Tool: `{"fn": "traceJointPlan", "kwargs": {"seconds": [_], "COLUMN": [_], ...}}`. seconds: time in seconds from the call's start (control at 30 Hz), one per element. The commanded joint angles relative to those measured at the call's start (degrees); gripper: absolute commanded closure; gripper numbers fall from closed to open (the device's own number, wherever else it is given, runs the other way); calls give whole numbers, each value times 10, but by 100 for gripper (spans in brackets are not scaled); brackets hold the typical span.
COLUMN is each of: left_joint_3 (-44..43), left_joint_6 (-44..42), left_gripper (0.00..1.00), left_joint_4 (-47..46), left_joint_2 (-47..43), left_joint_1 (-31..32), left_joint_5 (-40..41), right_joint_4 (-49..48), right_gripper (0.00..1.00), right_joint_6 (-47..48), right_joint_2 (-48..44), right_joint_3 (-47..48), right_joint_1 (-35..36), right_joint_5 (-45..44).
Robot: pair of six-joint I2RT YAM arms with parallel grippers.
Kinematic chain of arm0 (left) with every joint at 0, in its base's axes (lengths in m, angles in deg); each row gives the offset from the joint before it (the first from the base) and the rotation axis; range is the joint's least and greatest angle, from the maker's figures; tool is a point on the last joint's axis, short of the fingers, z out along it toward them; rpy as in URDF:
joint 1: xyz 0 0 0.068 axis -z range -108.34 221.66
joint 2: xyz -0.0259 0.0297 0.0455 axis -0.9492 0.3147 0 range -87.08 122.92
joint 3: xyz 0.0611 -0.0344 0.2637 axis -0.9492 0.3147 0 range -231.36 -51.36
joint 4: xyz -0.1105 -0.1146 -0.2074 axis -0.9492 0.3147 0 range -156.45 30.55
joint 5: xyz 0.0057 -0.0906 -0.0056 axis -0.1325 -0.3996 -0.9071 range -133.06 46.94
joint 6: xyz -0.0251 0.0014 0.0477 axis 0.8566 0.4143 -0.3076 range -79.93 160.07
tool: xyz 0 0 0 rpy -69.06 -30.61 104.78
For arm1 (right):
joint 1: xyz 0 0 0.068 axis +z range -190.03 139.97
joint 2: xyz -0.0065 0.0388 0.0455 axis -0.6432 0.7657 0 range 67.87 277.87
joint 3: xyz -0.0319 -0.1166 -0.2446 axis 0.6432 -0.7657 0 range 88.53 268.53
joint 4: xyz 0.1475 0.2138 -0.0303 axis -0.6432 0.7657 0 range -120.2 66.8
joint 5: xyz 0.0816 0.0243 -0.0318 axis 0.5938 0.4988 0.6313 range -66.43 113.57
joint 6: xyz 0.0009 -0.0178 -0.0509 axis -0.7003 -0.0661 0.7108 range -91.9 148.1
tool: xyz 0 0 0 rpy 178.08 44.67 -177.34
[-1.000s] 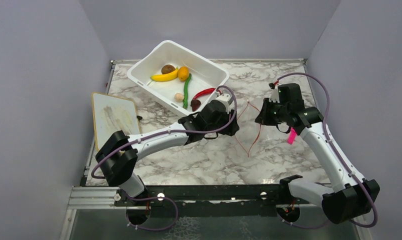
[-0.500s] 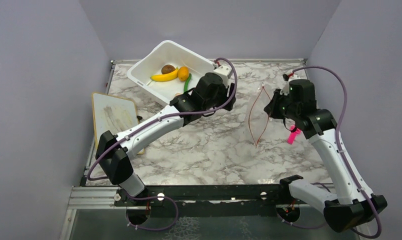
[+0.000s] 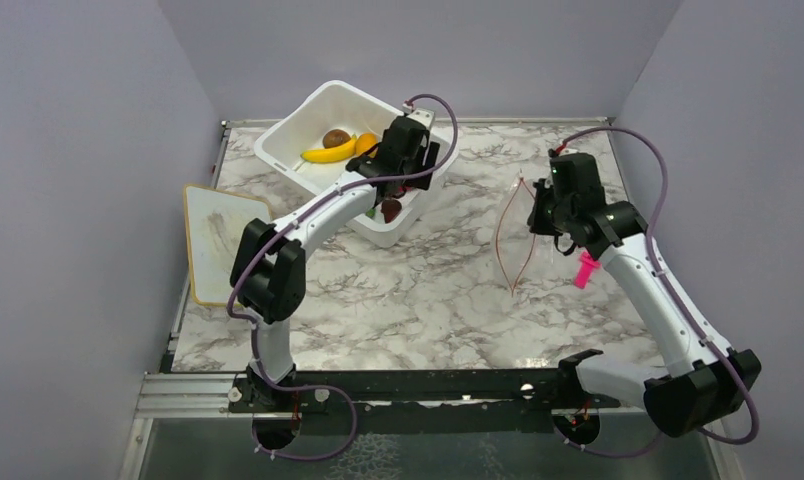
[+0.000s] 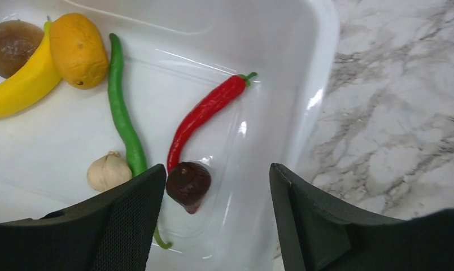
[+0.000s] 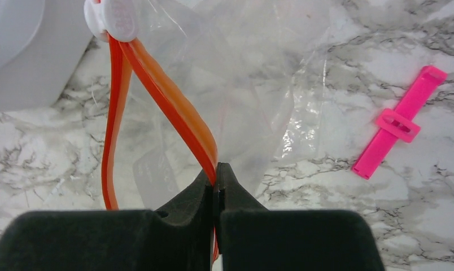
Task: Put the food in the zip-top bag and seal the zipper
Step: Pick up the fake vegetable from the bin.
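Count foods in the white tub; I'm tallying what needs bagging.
7: brown ball, banana, orange clustered; green pod, red chili central; garlic bulb, dark red piece nearest the left gripper. Fingers may hide more.

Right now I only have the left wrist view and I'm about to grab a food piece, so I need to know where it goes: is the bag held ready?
Observer: Yes, the right end effector is shut on the zipper of the zip-top bag.
Operator: Is the mouth open?
Observer: It is; in the top view the two orange-red strips bow apart into a loop.
Operator: Anything near it to avoid?
Observer: A pink clip lies beside the bag, on the side away from the white tub.
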Motion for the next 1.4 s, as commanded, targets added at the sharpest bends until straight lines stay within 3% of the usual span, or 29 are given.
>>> {"fn": "traceJointPlan", "kwargs": {"seconds": [0.0, 0.43, 0.57, 0.8, 1.0, 1.37], "left_joint_3": [-60, -179, -209, -250, -293, -332], "left_joint_6": [-24, -29, -29, -40, -36, -26], "left_gripper": [29, 16, 6, 9, 19, 12], "left_joint_4": [0, -14, -18, -19, -18, -19], "left_joint_2": [37, 175, 211, 259, 311, 372], "left_joint_1": [-41, -134, -156, -174, -191, -202], "left_joint_5": [8, -21, -51, -55, -80, -75], "right_joint_4": [-10, -163, -174, -191, -204, -204], "right_gripper": [99, 99, 99, 99, 99, 99], "right_joint_6": [-16, -74, -64, -55, -63, -60], "right_joint_2": [28, 2, -12, -24, -16, -15], "right_joint_3": [-7, -126, -145, -152, -157, -159], "right_joint_1": [49, 76, 76, 76, 76, 76], "right_joint_5": [-26, 179, 162, 167, 184, 187]}}
